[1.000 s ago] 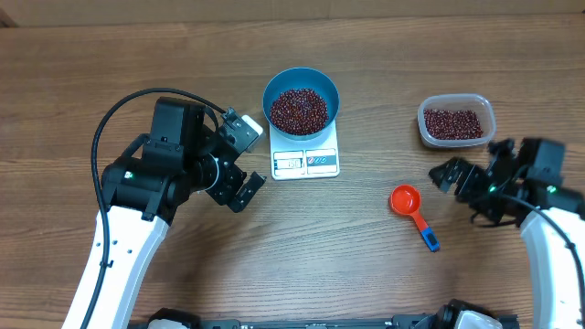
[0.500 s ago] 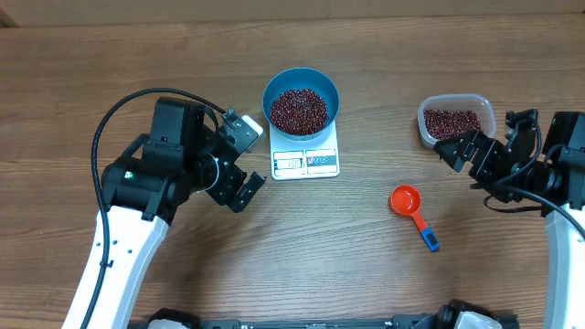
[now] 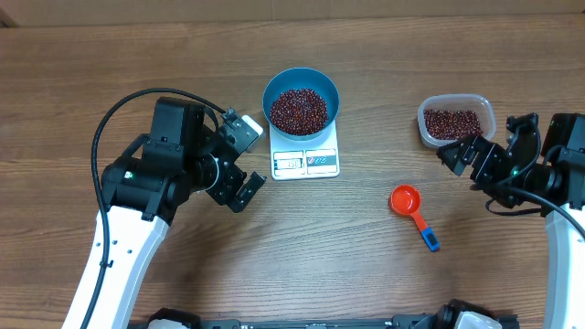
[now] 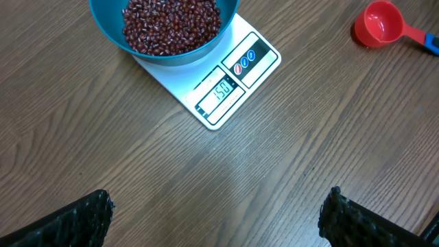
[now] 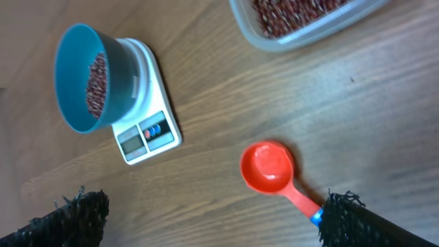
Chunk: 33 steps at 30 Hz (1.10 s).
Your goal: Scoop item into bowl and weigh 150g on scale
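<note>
Left fingers (image 4: 72, 221) and right fingers (image 5: 68, 221) both stand spread wide and grip nothing. Each pair is held clear of the load, which by judgement lets the weight register undisturbed.

The beans (image 3: 299, 110), small and dark red-brown, lie low in the blue bowl (image 3: 269, 91), much of its wall bare. The bowl rests on the platform of the white scale (image 3: 306, 163), at the middle of the table (image 3: 366, 274) toward its far edge. The display edge is turned toward the arms, so the left wrist camera looks down on it.

The display window (image 4: 221, 90) appears to read 150, though the digits are small and tilted. Beside it sit small red and blue button marks (image 4: 245, 61), whose symbols are too small to read. No brand name can be made out on the scale, bowl or tub. If the reading is right, the target weight is met and no further scooping is called for.

The red scoop (image 3: 405, 199) lies empty on the table, mouth up, well apart from the scale on the right side. Its blue-tipped handle points toward the near edge, a placement that suits a tool put aside.

The clear tub (image 3: 491, 119), holding more beans, stands at the far right. The right fingers hover near its nearer side, touching neither tub nor scoop. The left fingers hover to the left of the scale, apart from it.
</note>
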Each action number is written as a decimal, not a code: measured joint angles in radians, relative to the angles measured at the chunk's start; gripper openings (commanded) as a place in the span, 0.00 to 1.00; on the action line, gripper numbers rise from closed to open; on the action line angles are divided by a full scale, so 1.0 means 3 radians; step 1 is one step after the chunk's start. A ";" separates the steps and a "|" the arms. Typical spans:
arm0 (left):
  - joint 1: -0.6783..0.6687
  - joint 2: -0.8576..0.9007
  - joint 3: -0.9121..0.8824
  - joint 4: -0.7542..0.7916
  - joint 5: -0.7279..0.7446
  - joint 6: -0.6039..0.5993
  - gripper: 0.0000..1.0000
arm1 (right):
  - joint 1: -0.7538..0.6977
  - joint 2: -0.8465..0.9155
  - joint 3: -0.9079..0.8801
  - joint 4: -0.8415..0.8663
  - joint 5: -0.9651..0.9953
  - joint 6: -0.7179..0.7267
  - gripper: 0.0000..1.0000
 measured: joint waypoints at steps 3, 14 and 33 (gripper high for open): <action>0.0000 0.0000 0.0000 0.0000 0.0000 -0.0001 1.00 | 0.0000 0.0000 0.0000 -0.0051 0.0039 0.0000 1.00; 0.0000 0.0000 0.0000 0.0000 -0.0001 0.0000 1.00 | 0.0000 0.0000 -0.0061 0.0074 0.0064 -0.0001 1.00; 0.0000 0.0000 0.0000 0.0000 0.0000 0.0000 1.00 | 0.0547 -0.1109 -0.1100 0.1122 0.0422 -0.0003 1.00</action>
